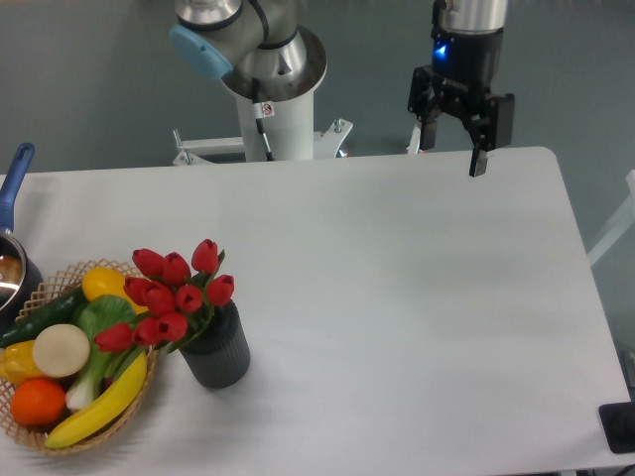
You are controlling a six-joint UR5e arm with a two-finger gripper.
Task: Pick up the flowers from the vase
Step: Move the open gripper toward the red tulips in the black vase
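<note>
One arm: the UR5e is reaching over the table's far edge, with its gripper (453,149) hanging near the far right corner, well apart from the task's things.
Jaws: the two fingers are standing apart, gripping nothing.
Flowers: the red tulips (169,293) are sitting in the vase, buds closed, leaning toward the left over the basket's rim, green leaves showing below the buds.
Vase: the dark ribbed vase (217,349) is standing upright on the near left part of the table (417,297), just beside the basket.
Basket: the wicker basket (99,432) is lying at the near left edge, holding a banana, an orange, a cucumber and other vegetables.
Pot: a pot with a blue handle (15,183) is showing partly at the left edge.
</note>
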